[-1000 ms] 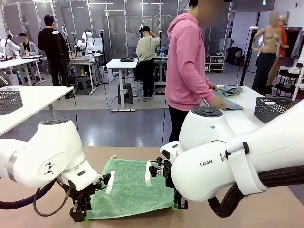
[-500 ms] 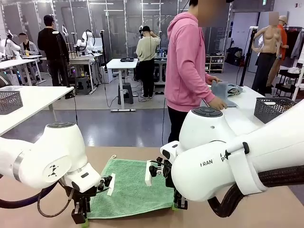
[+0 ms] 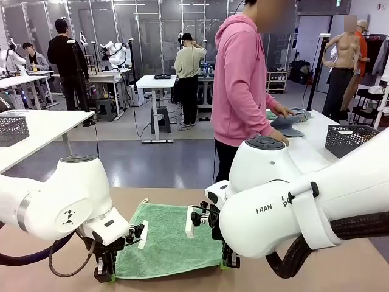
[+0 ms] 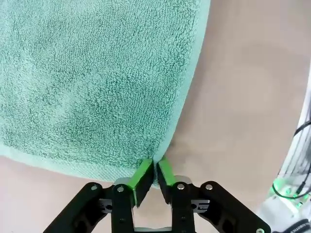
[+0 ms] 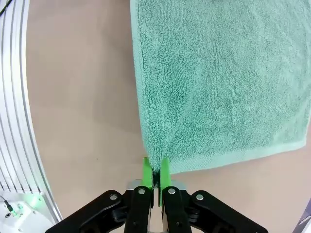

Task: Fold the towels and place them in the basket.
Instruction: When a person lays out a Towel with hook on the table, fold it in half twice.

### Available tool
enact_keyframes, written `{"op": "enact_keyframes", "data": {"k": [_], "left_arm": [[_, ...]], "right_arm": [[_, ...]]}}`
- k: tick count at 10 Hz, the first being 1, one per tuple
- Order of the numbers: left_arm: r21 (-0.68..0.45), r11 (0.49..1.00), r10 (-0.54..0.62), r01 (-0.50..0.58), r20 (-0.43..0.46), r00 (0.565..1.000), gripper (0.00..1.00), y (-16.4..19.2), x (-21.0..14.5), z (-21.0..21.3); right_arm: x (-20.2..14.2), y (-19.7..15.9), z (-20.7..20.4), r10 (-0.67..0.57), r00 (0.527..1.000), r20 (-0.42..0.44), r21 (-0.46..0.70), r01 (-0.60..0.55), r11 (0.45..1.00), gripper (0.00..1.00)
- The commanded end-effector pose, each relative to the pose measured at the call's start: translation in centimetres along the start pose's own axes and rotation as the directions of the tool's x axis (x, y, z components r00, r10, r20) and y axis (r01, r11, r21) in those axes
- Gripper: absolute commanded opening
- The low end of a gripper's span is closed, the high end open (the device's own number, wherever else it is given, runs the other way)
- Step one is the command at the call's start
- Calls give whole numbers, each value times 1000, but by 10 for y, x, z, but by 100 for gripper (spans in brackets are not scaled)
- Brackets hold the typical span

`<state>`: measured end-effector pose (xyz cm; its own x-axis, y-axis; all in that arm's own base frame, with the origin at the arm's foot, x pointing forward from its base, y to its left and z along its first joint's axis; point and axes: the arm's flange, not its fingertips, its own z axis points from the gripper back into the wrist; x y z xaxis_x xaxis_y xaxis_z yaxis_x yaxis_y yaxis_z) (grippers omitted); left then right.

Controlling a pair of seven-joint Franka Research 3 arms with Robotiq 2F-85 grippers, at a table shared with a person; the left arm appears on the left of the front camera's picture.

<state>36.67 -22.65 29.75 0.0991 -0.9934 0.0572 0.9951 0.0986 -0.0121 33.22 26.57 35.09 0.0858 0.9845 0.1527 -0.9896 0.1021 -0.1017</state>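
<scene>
One green towel (image 3: 167, 240) lies spread flat on the tan table (image 3: 316, 274) between my arms, its cord loop at the far left corner. My left gripper (image 3: 104, 275) is shut on the towel's near left corner; in the left wrist view the green pads (image 4: 144, 174) pinch that corner of the towel (image 4: 97, 82). My right gripper (image 3: 230, 263) is shut on the near right corner, and the right wrist view has the fingertips (image 5: 146, 170) clamped on the towel (image 5: 218, 77) edge. The basket is out of view.
A person in a pink hoodie (image 3: 243, 79) stands at the far side, turned to a white table (image 3: 316, 137), handling a grey-blue cloth (image 3: 290, 121). Wire-mesh baskets sit on neighbouring white tables at the right (image 3: 349, 140) and left (image 3: 12, 129). Bare tan tabletop surrounds the towel.
My left arm has shifted slightly right, nudging the towel's near left corner inward. The person lifted the grey-blue cloth and laid it down again. My right arm has not moved.
</scene>
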Motion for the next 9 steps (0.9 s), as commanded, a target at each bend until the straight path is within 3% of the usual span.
{"op": "enact_keyframes", "data": {"k": [1, 4, 7, 9], "left_arm": [[-1, 1000, 9, -9, -13, 1000, 0, 4, -1, -13], [32, 999, 35, -36, 34, 999, 0, -8, -2, 14], [60, 998, -39, 33, 102, 994, 0, -57, -1, 67], [75, 997, -19, 11, 116, 993, 0, -60, 2, 89]], "right_arm": [[-5, 0, -2, 21, 1000, 21, 15, -22, 1000, 0], [-5, 0, 0, 19, 1000, 21, 10, -20, 1000, 0], [-6, 14, 14, 26, 999, 34, -1, -26, 1000, 0], [-4, 11, 27, 31, 999, 30, -38, -30, 999, 0]]}}
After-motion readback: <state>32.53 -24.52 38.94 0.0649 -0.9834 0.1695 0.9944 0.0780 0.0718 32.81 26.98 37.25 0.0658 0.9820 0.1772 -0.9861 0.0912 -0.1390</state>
